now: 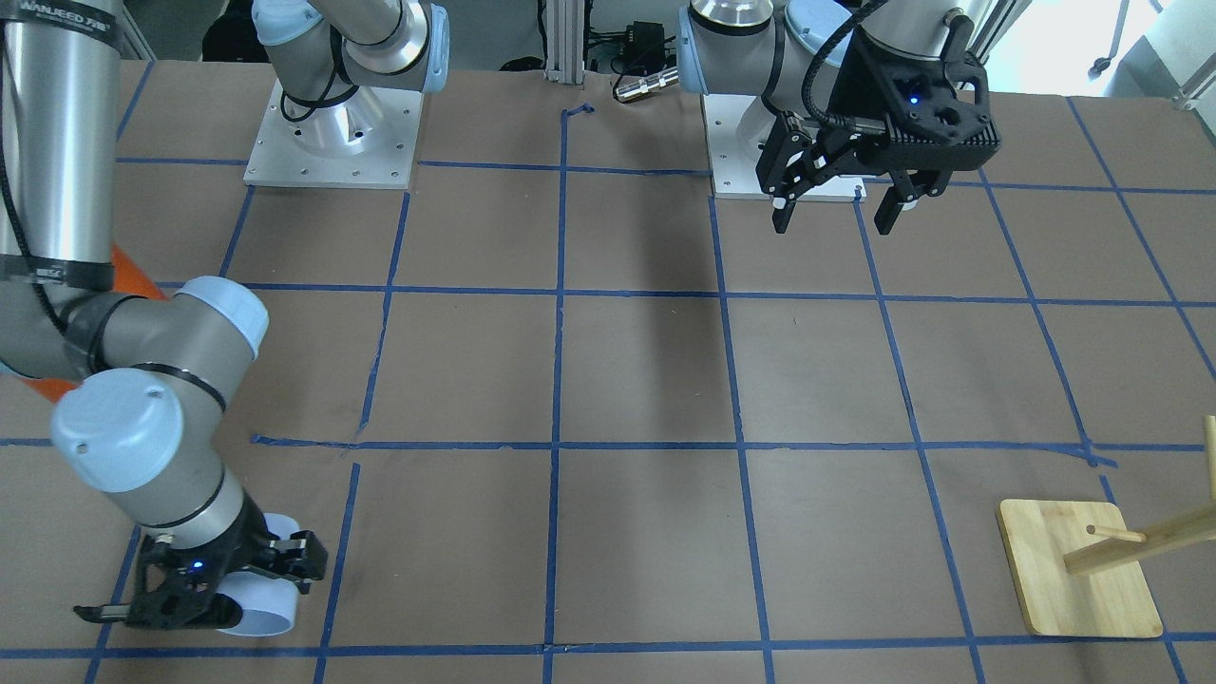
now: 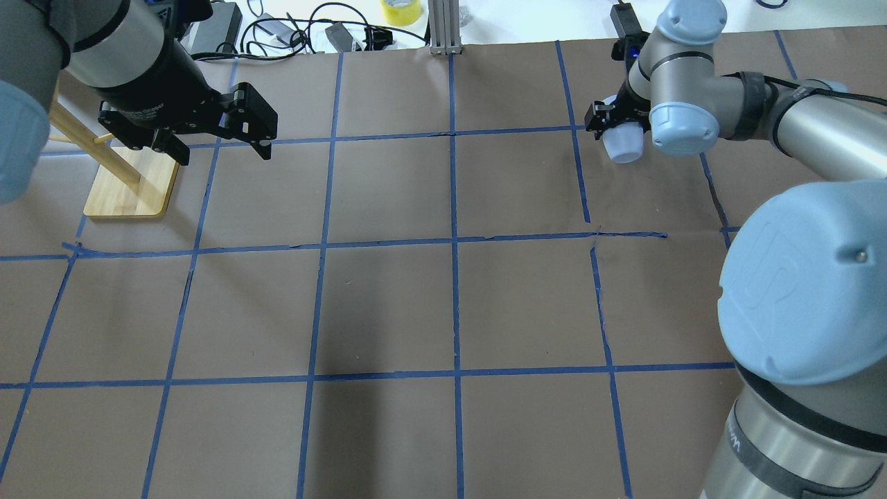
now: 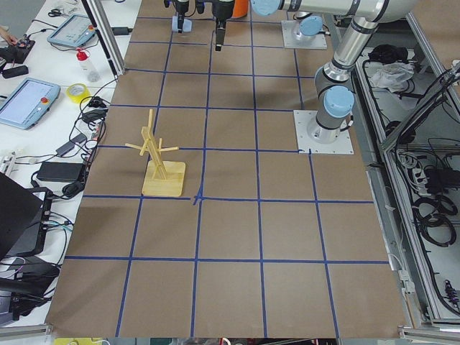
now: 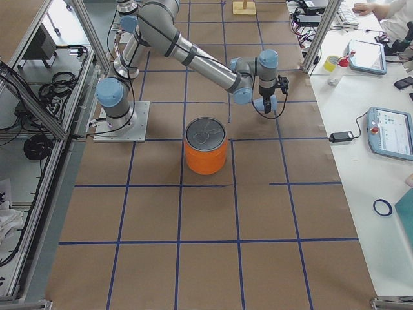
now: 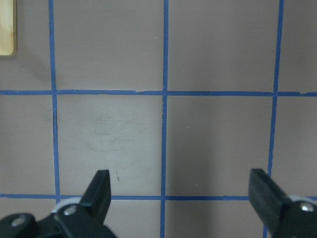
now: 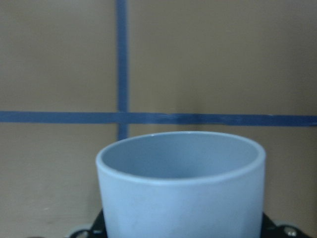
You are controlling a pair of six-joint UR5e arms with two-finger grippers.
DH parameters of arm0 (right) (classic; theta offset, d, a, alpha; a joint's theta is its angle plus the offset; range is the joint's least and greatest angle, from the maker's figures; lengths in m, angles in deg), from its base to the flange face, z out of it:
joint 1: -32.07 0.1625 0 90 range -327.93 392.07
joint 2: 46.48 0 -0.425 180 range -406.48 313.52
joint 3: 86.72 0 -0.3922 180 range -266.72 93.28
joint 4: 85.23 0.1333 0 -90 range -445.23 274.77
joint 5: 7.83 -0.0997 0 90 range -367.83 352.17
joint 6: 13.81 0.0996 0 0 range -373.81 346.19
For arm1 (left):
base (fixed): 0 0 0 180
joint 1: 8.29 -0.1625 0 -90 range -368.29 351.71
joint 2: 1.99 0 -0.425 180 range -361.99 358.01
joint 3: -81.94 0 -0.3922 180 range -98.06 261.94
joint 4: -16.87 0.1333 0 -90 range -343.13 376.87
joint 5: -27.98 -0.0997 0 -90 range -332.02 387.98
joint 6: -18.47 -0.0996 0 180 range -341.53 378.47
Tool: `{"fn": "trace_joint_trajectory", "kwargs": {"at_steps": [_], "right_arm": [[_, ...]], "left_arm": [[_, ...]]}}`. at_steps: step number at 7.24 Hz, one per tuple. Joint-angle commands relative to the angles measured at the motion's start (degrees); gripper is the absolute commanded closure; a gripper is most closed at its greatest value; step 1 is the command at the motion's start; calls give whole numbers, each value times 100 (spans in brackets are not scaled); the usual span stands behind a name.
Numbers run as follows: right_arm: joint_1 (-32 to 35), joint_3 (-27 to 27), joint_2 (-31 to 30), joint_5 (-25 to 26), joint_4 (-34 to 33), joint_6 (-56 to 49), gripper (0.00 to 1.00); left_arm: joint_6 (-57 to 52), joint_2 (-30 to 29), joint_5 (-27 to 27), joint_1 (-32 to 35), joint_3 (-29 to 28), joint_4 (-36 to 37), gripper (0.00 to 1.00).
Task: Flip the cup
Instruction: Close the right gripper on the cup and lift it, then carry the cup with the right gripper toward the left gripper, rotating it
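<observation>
The cup [image 1: 267,617] is a small pale blue-white tumbler held in my right gripper [image 1: 217,591] at the table's far right edge. It shows in the overhead view [image 2: 622,146] under that gripper [image 2: 614,123]. In the right wrist view the cup [image 6: 181,186] fills the lower frame, its open mouth facing the wrist camera. It is tilted; I cannot tell if it touches the table. My left gripper [image 2: 222,149] is open and empty above the table, its jaws wide apart in the left wrist view [image 5: 181,193].
A big orange can [image 4: 206,146] with a silver lid stands mid-table near the right arm. A wooden peg rack on a flat base [image 2: 132,191] stands by the left gripper; it also shows in the front view [image 1: 1078,570]. Cables lie past the far edge.
</observation>
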Motion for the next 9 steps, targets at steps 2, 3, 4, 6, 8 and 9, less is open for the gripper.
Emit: {"fn": "trace_joint_trajectory", "kwargs": {"at_steps": [2, 3, 4, 6, 8, 9], "right_arm": [[1599, 74, -241, 618, -67, -287, 80], [2066, 179, -189, 855, -77, -523, 80], [2367, 206, -180, 884, -112, -1361, 80], [2711, 198, -75, 875, -262, -2788, 80], [2993, 206, 337, 893, -793, -4173, 80], [3090, 163, 426, 954, -824, -4643, 80]], "left_arm": [[0, 0, 0, 0, 0, 0, 0], [0, 0, 0, 0, 0, 0, 0], [0, 0, 0, 0, 0, 0, 0], [0, 0, 0, 0, 0, 0, 0], [0, 0, 0, 0, 0, 9, 0], [0, 0, 0, 0, 0, 0, 0]]}}
